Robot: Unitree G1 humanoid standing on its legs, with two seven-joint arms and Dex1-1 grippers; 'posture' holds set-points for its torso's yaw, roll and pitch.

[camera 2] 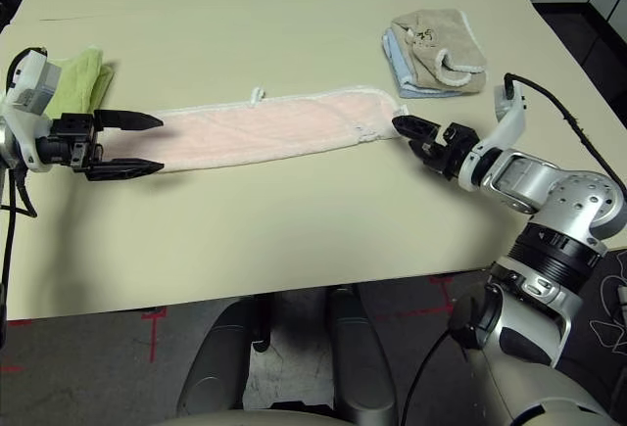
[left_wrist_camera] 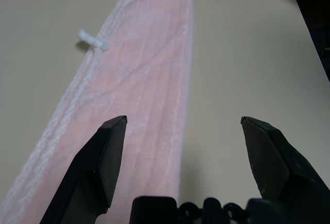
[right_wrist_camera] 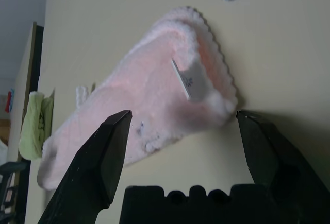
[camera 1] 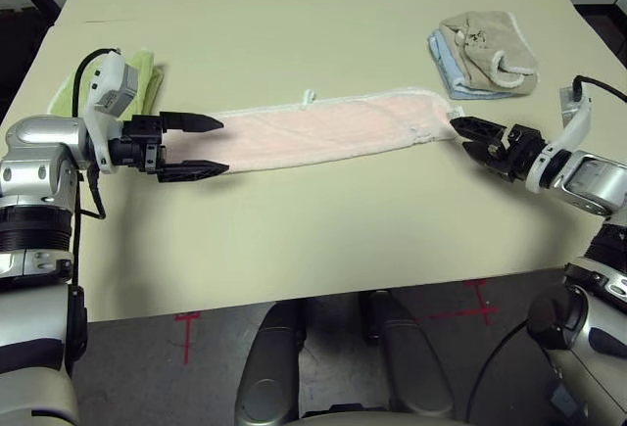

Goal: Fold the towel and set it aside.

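On the floor in front of the table, red tape marks point(camera 1: 186, 316) are showing below the table's near edge. The pale cream table point(camera 1: 294, 240) is stretching away, with bare surface lying between its near edge and the pink towel point(camera 1: 323, 130). The towel is lying in a long strip across the table, its small loop point(camera 1: 309, 96) poking out from the far side. The left gripper point(camera 1: 225, 147) is hovering over one end, its fingers spread; the right gripper point(camera 1: 458, 137) is reaching to the other end, fingers also spread. A green towel point(camera 1: 140, 83) is lying behind the left gripper, near the left edge. Beyond the right gripper, a beige towel point(camera 1: 490, 49) is resting on a blue towel point(camera 1: 446, 62). Open table is spreading between these and the far side. Dark floor is showing past the table's sides.
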